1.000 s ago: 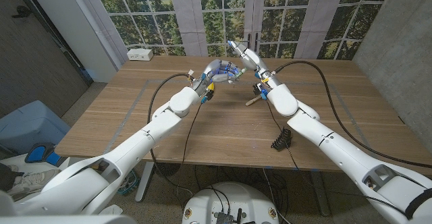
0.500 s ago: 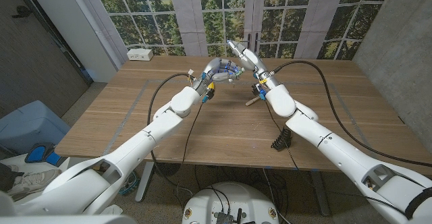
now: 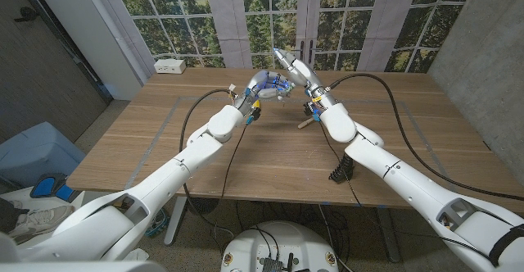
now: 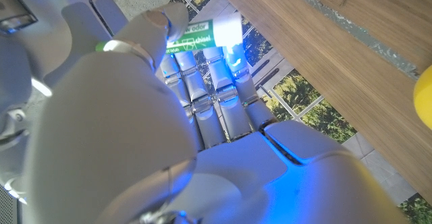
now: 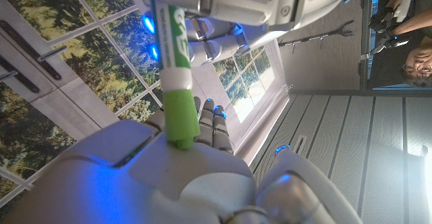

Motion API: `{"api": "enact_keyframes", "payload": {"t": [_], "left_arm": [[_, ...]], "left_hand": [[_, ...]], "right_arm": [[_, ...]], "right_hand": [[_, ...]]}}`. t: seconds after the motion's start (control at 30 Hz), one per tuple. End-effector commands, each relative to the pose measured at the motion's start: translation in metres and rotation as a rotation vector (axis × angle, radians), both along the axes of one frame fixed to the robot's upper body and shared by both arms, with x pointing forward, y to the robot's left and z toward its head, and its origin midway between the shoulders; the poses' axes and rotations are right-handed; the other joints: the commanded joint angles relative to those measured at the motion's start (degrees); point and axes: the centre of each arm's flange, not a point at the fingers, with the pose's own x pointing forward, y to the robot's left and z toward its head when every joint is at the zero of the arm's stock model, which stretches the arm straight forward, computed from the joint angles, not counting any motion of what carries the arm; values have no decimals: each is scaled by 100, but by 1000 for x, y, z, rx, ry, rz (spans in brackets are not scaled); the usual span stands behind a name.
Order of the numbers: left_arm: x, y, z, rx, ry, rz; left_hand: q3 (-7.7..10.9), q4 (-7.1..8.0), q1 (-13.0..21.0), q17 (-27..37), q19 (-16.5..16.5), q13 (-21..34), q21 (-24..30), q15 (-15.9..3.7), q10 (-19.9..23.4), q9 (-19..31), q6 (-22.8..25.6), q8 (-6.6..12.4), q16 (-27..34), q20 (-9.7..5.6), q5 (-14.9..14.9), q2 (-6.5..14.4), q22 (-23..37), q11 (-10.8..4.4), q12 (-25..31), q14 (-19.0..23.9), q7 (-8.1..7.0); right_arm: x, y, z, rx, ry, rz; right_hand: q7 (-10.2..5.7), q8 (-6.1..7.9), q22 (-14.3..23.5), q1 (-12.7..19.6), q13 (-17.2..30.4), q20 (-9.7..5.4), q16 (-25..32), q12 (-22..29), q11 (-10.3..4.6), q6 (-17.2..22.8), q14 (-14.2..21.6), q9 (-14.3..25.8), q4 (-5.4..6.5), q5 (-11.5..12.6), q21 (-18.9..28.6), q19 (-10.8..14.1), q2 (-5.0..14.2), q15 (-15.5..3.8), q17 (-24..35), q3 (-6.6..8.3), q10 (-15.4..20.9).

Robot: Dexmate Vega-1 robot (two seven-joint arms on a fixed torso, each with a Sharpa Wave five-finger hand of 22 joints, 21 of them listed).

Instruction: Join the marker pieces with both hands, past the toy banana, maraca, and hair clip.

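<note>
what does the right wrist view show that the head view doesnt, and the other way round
Right wrist view: the marker up close, its white printed barrel and green cap reaching toward the open right robot hand, with the left robot hand gripping the barrel's far end; a person sits at the picture's edge.

Head view: the whole wooden table, with the black hair clip near its front edge, a wooden handle beside the right arm, and a white power strip at the far left corner.

Both: the two hands meeting above the table in front of the window.
</note>
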Motion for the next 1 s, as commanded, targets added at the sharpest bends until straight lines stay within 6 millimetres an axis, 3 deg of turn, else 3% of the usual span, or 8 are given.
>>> {"api": "enact_keyframes", "payload": {"t": [0.03,1.0], "left_arm": [[1,5,-4,35,23,64],[-4,20,-4,98,25,211]], "left_hand": [[547,562,-11,30,29,3,33,-1202,532,46,16,32,34,-619,29,60,25,-519,27,1093,5],[527,574,-1,37,10,-25,28,-1201,491,196,-57,133,-2,-631,5,57,28,-512,12,1074,-29]], "right_arm": [[-6,-20,10,87,-65,16],[-8,-52,12,221,-89,28]], "right_hand": [[-42,53,21,-5,-34,16,59,58,15,109,91,13,-64,34,-28,134,157,-8,-51,28,78],[-139,130,26,53,-191,38,101,101,-20,419,307,14,-204,6,-100,357,114,-40,-301,150,237]]}}
